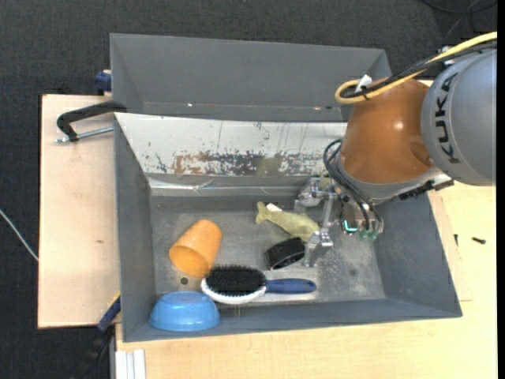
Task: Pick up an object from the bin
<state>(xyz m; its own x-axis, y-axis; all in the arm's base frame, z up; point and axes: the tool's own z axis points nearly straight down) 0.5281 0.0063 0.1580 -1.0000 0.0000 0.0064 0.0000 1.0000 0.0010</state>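
Note:
My gripper (321, 234) hangs low in the right half of the bin, under the arm's orange cover. Its tip comes down right beside a small black object (285, 253) lying on the bin floor, and I cannot tell whether they touch. A pale yellow, banana-like piece (287, 222) lies just left of the gripper, with its right end against the gripper's metal. In front of both lies a brush (237, 283) with black bristles, a white rim and a blue handle that points right.
An orange cup (196, 247) lies on its side at the left of the bin floor. A blue bowl (184, 313) sits upside down in the front left corner. The bin's sloping walls close in on all sides.

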